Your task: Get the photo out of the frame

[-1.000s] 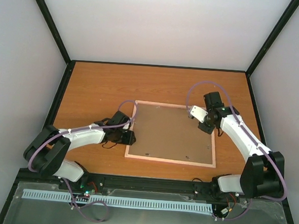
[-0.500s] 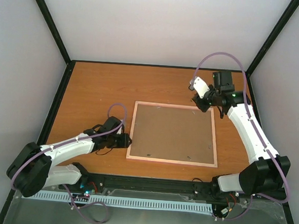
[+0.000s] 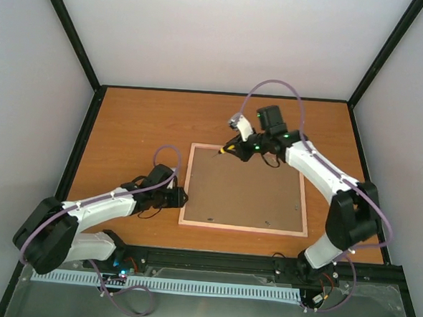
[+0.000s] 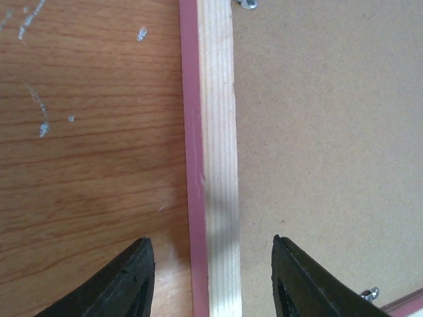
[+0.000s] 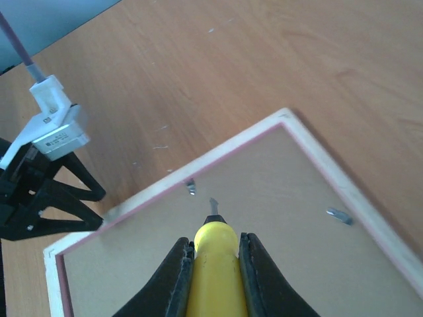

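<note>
The pink frame [image 3: 241, 228] lies face down on the table, with its brown backing board [image 3: 245, 189] showing. The photo is hidden under the board. My left gripper [image 3: 182, 197] is open and straddles the frame's left rail [image 4: 215, 165], one finger over the table and one over the board [image 4: 330, 132]. My right gripper [image 3: 233, 149] is shut on a yellow-handled tool [image 5: 215, 264]. The tool's metal tip points at a small metal tab [image 5: 190, 187] near the frame's far left corner and is still well above the board.
A second metal tab [image 5: 338, 214] sits on the board along the adjoining frame edge, and two more show in the left wrist view [image 4: 248, 4]. The left arm's wrist camera [image 5: 56, 129] shows in the right wrist view just outside the frame. Black posts and grey walls bound the table.
My right arm has swung from the frame's far right corner leftward along the far edge, bringing the tool over the far left tab. The left gripper has stayed at the left rail.
</note>
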{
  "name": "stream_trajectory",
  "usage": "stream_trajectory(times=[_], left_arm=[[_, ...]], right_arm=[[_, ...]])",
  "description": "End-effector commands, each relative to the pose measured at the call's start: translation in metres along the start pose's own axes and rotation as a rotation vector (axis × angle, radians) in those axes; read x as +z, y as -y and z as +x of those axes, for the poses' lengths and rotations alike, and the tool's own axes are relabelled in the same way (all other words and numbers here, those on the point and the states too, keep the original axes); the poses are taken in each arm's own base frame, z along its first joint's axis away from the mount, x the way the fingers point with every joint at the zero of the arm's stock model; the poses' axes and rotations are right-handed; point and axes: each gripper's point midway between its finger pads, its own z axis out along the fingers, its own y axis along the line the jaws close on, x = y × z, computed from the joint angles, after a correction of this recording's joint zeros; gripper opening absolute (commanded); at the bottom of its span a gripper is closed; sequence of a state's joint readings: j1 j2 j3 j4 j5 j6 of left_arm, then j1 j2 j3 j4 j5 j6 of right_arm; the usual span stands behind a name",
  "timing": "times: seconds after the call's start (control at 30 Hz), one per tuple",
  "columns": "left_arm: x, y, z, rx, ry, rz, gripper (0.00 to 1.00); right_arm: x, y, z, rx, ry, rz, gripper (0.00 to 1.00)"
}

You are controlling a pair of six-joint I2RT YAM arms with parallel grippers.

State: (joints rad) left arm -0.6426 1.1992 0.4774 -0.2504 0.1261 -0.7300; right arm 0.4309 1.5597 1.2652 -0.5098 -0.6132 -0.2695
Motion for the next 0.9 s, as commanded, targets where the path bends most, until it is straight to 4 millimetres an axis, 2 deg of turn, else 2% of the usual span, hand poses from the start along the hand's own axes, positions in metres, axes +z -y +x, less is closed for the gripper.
stream_trajectory(times=[0.0,0.13,0.3,0.53,0.87], left_arm=[[0.005,0.012,-0.010,0.018,0.013,0.030,0.50],[0.007,0.007,-0.014,0.015,0.018,-0.011,0.45],[0.010,0.006,-0.012,0.014,0.016,-0.007,0.41],[0.014,0.012,-0.014,0.023,0.011,0.014,0.42],[0.022,0.012,-0.013,0.012,0.010,0.025,0.36]], right_arm=[[0.043,-0.025,-0.013,-0.030,0.003,-0.052,0.03],[0.075,-0.033,-0.009,-0.041,-0.071,-0.048,0.03],[0.099,-0.030,0.004,-0.028,-0.141,-0.038,0.03],[0.109,-0.044,0.013,-0.028,-0.164,-0.114,0.03],[0.117,-0.046,0.028,-0.034,-0.211,-0.122,0.03]])
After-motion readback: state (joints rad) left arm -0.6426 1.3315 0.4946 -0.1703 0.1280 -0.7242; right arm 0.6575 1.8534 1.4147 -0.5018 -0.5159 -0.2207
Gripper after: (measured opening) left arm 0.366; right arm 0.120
